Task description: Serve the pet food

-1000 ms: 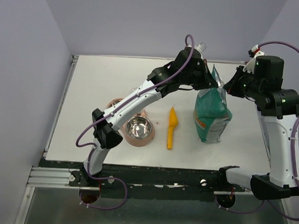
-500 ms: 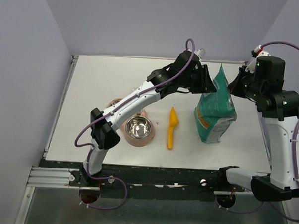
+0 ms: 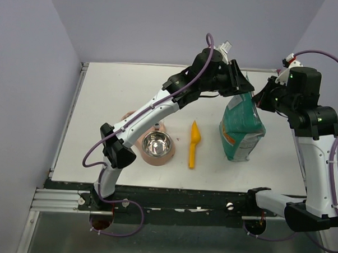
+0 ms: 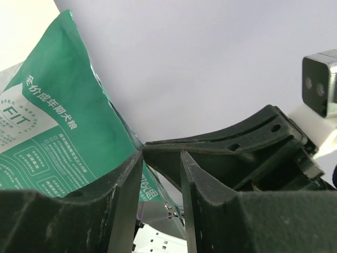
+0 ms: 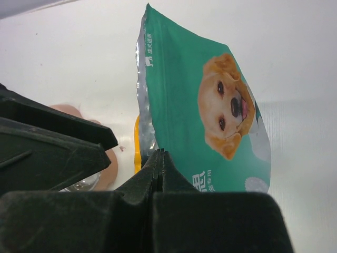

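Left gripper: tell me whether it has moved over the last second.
Yes. The left gripper has shifted up the top view, farther from the yellow scoop.

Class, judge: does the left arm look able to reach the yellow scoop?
Probably yes: the yellow scoop lies uncovered beside the bag, and the left gripper, jaws apart, seems to hold nothing.

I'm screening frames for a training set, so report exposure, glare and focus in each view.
Top external: even soft light, sharp, a bright glint in the steel bowl. Left wrist: the left claw is dark in the foreground, print on the bag sharp, top-left corner blown out white. Right wrist: the right claw is near black, the bag's dog picture crisp, the table washed out.
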